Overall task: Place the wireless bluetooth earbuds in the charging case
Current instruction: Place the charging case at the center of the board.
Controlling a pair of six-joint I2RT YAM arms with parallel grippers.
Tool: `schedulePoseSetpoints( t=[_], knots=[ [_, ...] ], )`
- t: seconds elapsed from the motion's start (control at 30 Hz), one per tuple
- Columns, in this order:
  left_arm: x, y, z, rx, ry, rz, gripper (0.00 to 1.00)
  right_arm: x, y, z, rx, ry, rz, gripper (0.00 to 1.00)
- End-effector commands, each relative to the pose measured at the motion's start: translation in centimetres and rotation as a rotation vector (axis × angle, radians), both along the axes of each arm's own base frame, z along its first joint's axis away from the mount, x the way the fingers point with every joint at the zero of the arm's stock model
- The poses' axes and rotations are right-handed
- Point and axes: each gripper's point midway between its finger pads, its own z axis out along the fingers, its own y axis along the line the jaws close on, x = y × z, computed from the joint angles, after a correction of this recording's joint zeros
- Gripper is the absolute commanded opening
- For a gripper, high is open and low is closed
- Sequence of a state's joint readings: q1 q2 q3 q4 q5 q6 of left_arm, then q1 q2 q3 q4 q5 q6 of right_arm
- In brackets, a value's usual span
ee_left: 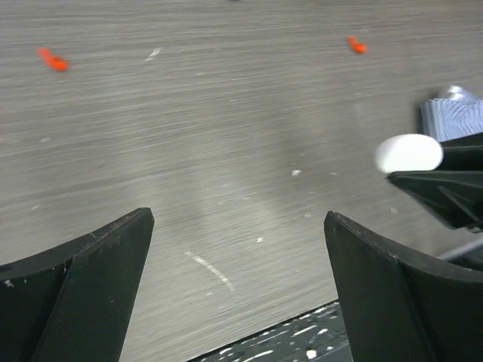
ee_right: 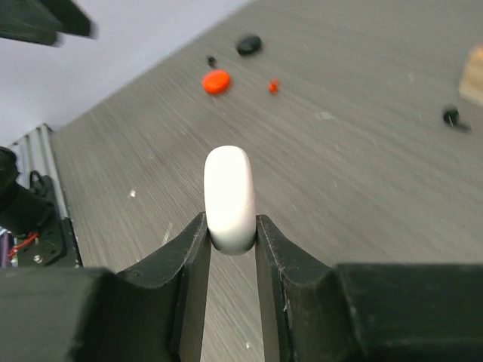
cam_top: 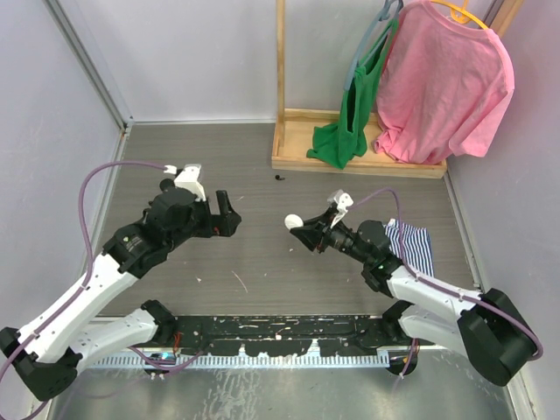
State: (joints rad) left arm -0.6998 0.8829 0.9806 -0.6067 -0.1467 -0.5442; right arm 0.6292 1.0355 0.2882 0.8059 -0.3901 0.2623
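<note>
My right gripper [cam_top: 300,227] [ee_right: 230,226] is shut on a white round charging case [cam_top: 294,222] [ee_right: 229,197], held edge-on above the table; the case also shows in the left wrist view [ee_left: 407,153]. My left gripper [cam_top: 228,214] [ee_left: 238,219] is open and empty, above bare table facing the case. Two tiny red earbuds [ee_left: 54,59] [ee_left: 357,45] lie on the table beyond it. The right wrist view shows a small red earbud [ee_right: 273,86], a black earbud [ee_right: 451,117] and a speck-sized black piece [ee_right: 211,60]. I see no white earbuds.
A red disc [ee_right: 216,81] and a black disc [ee_right: 249,45] lie on the far table. A small black piece [cam_top: 280,178] lies near a wooden rack base [cam_top: 350,162] with green [cam_top: 350,122] and pink [cam_top: 446,87] garments. A striped cloth [cam_top: 411,245] lies under the right arm.
</note>
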Motion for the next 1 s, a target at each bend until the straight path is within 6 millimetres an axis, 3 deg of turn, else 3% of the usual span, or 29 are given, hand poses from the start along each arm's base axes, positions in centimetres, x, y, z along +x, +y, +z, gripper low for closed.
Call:
schedulePoseSetpoints(
  t=[0.0, 0.27, 0.53, 0.77, 0.97],
  knots=[
    [0.0, 5.5, 1.0, 0.176, -0.038, 0.173, 0.98, 1.9, -2.1, -2.4, -0.082, 0.204, -0.164, 0.06],
    [-0.2, 9.7, 2.8, 0.35, -0.118, 0.248, 0.98, 4.0, -7.9, -7.8, -0.149, 0.521, -0.397, 0.05],
    [1.5, 10.7, 1.5, 0.453, -0.162, 0.297, 0.98, 5.4, -13.6, -11.7, -0.06, 0.751, -0.561, 0.06],
    [1.9, 12.2, -0.9, 0.481, -0.103, 0.34, 0.98, 5.4, -14.6, -15.1, -0.068, 0.915, -0.572, 0.12],
    [2.0, 13.5, -1.2, 0.464, -0.076, 0.391, 0.98, 5.0, -15.5, -16.9, -0.089, 0.987, -0.6, 0.22]
  ],
)
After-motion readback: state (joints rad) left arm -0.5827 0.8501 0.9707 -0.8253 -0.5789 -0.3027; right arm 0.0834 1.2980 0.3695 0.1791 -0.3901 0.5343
